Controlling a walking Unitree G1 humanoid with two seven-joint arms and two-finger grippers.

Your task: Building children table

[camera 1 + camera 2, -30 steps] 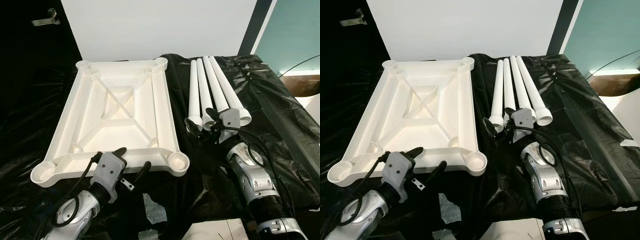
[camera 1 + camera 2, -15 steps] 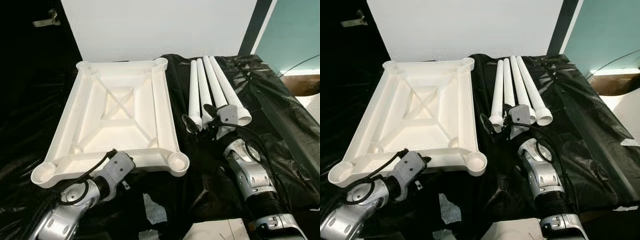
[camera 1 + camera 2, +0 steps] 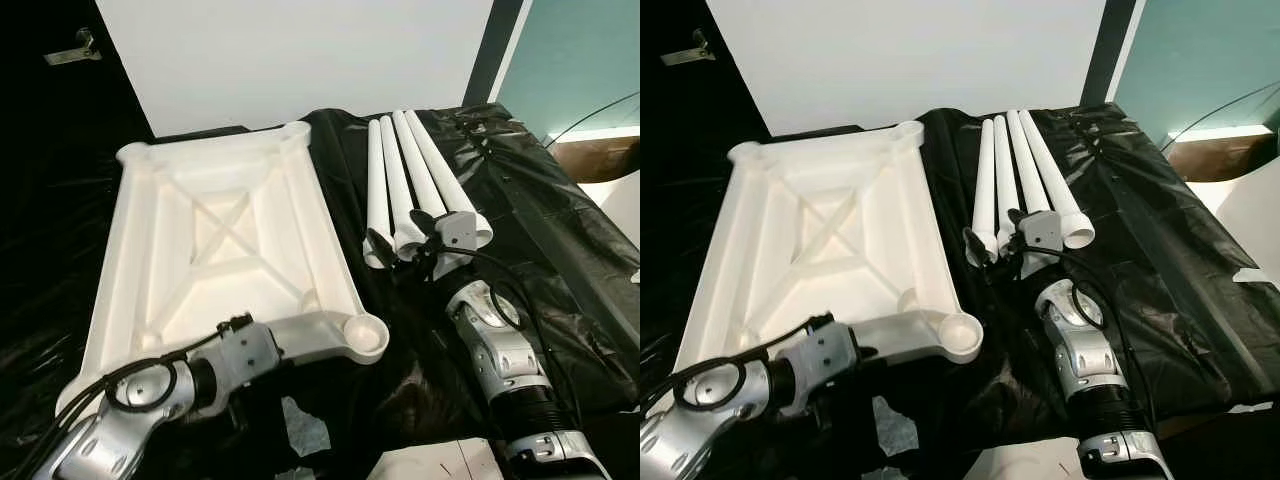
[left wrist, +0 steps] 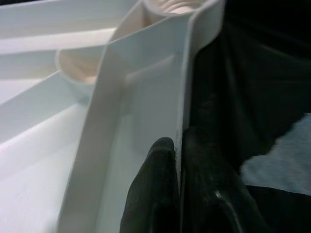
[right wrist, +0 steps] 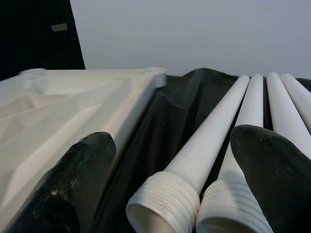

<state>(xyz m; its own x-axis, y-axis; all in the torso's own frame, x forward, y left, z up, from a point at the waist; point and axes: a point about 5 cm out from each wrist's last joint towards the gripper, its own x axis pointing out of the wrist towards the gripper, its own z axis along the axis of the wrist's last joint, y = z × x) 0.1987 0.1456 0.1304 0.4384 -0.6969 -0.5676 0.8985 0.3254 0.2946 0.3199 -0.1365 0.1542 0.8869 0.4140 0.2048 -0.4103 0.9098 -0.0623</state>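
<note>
While the white table panel (image 3: 220,250) lies upside down on black sheeting, its near rim is pinched by the left hand (image 4: 177,160). Beside four white legs (image 3: 410,180), the right hand (image 3: 405,240) is spread open. One threaded end should be centred before closing.

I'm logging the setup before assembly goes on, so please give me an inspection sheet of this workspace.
Surface: black plastic sheet, wrinkled.
Job's things: white tabletop lies upside down; four white legs lie side by side to its right.
Clutter: torn pale scraps near the front edge.
Grippers: left tool shut on the tabletop's near rim; right tool open, astride the threaded leg ends.
Cables: black cables loop along both arms.
Surroundings: white wall, teal panel, dark door with handle.
</note>
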